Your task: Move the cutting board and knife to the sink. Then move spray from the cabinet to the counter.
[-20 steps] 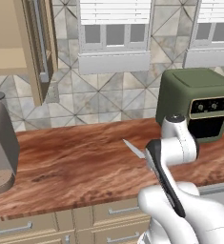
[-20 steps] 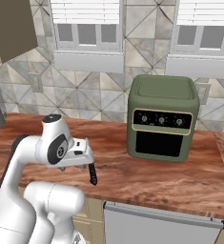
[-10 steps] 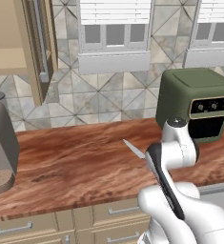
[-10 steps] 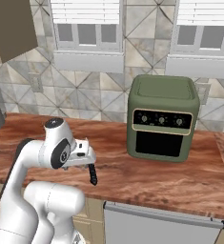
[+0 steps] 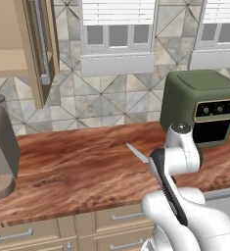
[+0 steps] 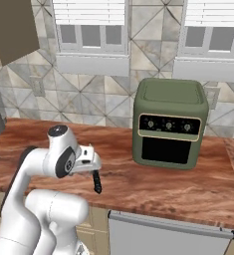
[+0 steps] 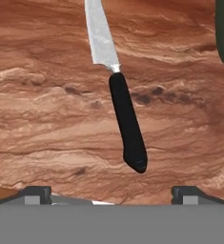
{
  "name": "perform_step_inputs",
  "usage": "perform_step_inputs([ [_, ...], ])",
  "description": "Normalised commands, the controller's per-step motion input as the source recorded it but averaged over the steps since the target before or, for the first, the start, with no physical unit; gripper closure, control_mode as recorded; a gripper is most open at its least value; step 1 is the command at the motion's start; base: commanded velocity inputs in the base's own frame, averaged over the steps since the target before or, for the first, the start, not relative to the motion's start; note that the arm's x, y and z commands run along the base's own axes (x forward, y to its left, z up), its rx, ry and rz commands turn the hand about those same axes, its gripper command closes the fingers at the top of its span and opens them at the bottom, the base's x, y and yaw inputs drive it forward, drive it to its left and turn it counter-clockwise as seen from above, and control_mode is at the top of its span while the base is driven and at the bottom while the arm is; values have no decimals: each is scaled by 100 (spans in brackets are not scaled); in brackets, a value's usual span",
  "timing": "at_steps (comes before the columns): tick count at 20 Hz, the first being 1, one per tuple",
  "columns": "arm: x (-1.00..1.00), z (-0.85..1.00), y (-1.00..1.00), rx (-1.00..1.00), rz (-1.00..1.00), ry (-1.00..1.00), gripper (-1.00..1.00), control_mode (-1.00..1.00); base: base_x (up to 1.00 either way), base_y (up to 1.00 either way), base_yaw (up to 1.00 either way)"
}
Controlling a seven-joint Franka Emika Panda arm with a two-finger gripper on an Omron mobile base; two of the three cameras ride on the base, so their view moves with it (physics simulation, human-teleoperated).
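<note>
Spread wide, the jaws of the gripper (image 7: 111, 193) hold nothing and touch nothing; in the hand view the two dark fingertips (image 7: 35, 193) stand far apart at the bottom, and the knife (image 7: 118, 100) lies between them on the counter (image 7: 46, 119), a little ahead of them.

Around the arm there is a green toaster oven (image 6: 171, 122) standing on the counter just to the right of the gripper. A grey coffee machine (image 5: 0, 142) stands well apart, at the left end. Above it hangs the cabinet (image 5: 18, 44) with its door open and a long metal bar handle (image 5: 42, 41).

The knife lies flat on the bare wood. It has a pointed silver blade and a black handle; the handle end points toward the gripper. In the left base view the blade tip shows beside the arm.
</note>
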Motion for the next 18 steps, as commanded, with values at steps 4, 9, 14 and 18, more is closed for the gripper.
perform_step_inputs([
  [4, 15, -21, -6, 6, 0, 0, -100, -100, 0, 0, 0],
  [9, 19, -25, -8, 6, 0, 0, -100, -100, 0, 0, 0],
  [14, 22, -15, -2, 1, 0, -2, -100, -100, 0, 0, 0],
  [18, 19, -16, 0, 0, 0, 0, -100, -100, 0, 0, 0],
])
